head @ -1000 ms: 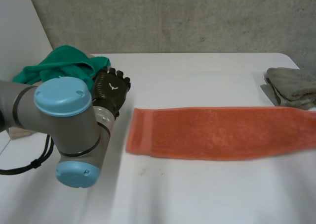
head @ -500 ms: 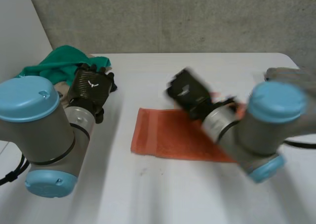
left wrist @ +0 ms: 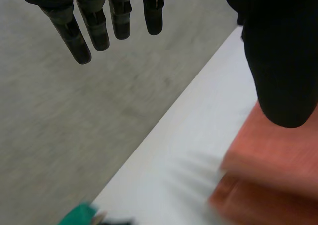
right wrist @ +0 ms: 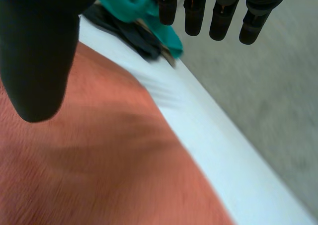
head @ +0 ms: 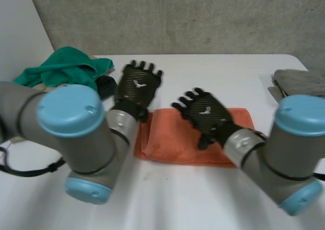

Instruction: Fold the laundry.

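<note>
Folding seems partway: orange towel (head: 167, 143) lies doubled, left hand (head: 136, 85) and right hand (head: 205, 113) hover spread and empty, green cloth heap (head: 66, 67) unfolded.

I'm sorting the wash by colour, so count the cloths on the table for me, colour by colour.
Orange towel: 1
Green cloth: 1
Grey towel: 1
Dark piece beside the green one, kind unclear: 1
Beige cloth under the green one: 1
Total: 5
</note>
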Available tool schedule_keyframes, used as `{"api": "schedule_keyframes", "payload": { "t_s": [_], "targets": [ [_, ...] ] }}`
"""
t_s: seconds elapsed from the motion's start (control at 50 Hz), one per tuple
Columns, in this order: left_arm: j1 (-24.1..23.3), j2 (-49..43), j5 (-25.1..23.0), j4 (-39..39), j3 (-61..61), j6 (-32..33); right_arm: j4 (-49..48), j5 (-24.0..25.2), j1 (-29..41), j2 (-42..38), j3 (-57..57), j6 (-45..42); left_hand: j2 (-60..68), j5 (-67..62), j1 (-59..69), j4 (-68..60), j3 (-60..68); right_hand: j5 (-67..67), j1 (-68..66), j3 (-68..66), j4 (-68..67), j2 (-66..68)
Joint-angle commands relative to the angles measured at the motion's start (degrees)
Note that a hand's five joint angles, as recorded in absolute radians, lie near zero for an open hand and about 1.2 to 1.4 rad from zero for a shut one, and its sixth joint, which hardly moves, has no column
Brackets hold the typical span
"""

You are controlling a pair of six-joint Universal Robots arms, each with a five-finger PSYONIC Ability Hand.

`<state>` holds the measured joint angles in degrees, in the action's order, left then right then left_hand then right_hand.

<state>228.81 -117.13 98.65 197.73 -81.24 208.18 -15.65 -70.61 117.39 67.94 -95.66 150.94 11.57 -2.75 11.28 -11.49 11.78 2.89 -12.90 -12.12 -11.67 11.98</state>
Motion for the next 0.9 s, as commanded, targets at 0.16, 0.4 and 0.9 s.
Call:
{"api": "schedule_keyframes", "payload": {
  "t_s": [0.16, 0.4, 0.9],
  "targets": [
    [-3.99, -10.93, -2.76, -3.84, 8.03, -3.22, 8.97, -7.08, -16.22, 0.97, -8.58, -10.74, -1.57, 2.75, -1.28, 1.49, -1.78, 10.58, -10.57, -11.35, -11.8, 11.49],
    [1.37, 3.29, -1.09, -5.6, -2.94, -3.75, 5.91, -14.56, -11.68, 0.52, -0.69, -19.02, -1.57, 2.75, -1.28, 1.49, -1.78, 67.11, -67.1, -67.88, -68.33, 68.02],
    [9.37, 12.9, -2.06, -3.93, -12.2, -7.26, -0.96, -3.2, 11.46, -8.19, 10.49, -3.67, -1.57, 2.75, -1.28, 1.49, -1.78, -2.89, 2.9, 2.12, 1.67, -1.98]
  ]
}}
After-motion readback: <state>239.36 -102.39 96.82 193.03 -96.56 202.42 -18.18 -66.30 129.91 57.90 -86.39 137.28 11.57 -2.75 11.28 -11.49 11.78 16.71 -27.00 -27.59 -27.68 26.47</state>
